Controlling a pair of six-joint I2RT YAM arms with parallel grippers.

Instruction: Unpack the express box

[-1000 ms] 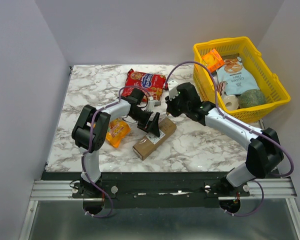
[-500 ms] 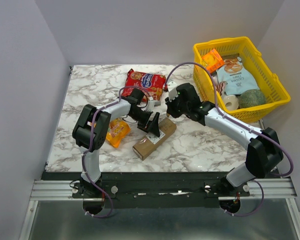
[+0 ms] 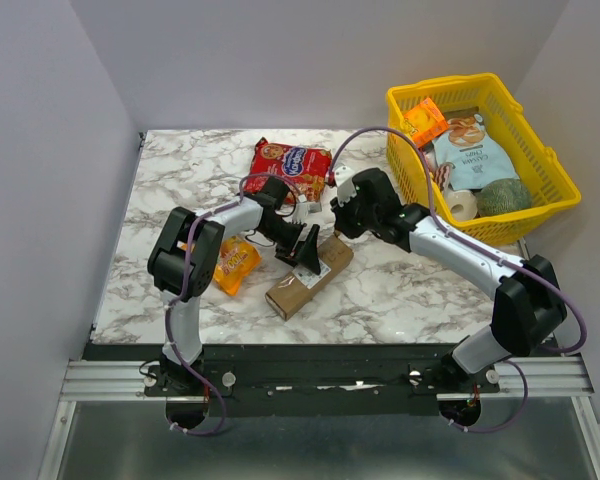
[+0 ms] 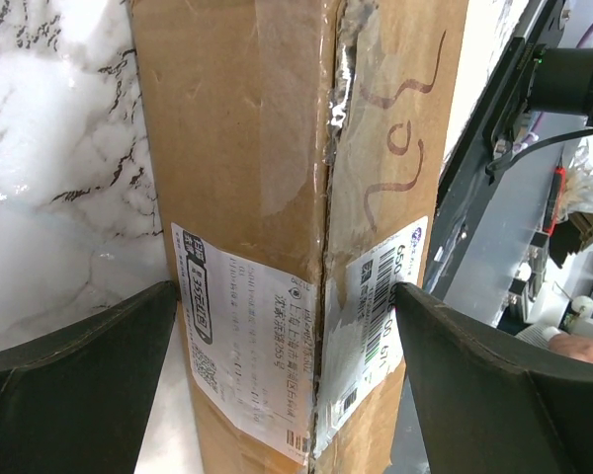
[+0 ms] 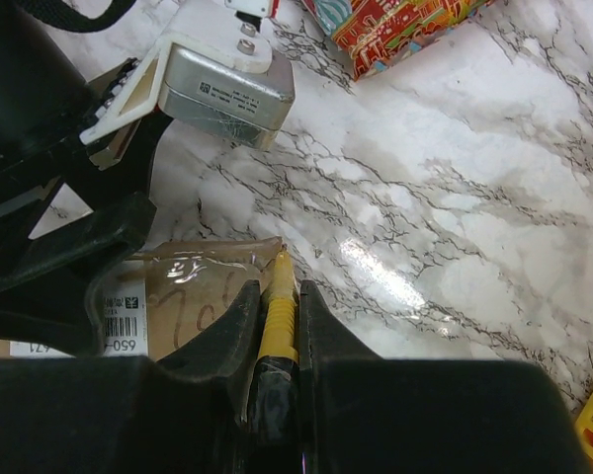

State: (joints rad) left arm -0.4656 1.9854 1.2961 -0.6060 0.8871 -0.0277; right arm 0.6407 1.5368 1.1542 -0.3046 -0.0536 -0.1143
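Note:
The express box (image 3: 298, 285), a brown carton with a white label, lies at an angle on the marble table in front of the arms. My left gripper (image 3: 305, 248) is open wide and straddles its labelled middle. In the left wrist view the box (image 4: 277, 197) fills the gap, with a dark finger (image 4: 79, 375) close against each long side. My right gripper (image 5: 277, 291) is shut on a thin tool with a yellow tip (image 5: 277, 311). The tip rests at the taped far end of the box (image 5: 193, 296). From above, the right gripper (image 3: 342, 215) hovers over that end.
A yellow basket (image 3: 445, 87) holding several packs and rolls stands at the back right. A red snack bag (image 3: 292, 167) lies behind the box, and a small orange pack (image 3: 235, 263) lies left of it. The left arm's wrist crosses just above the box.
Almost nothing differs; both grippers stay at the box, and only the left arm's elbow has shifted slightly.

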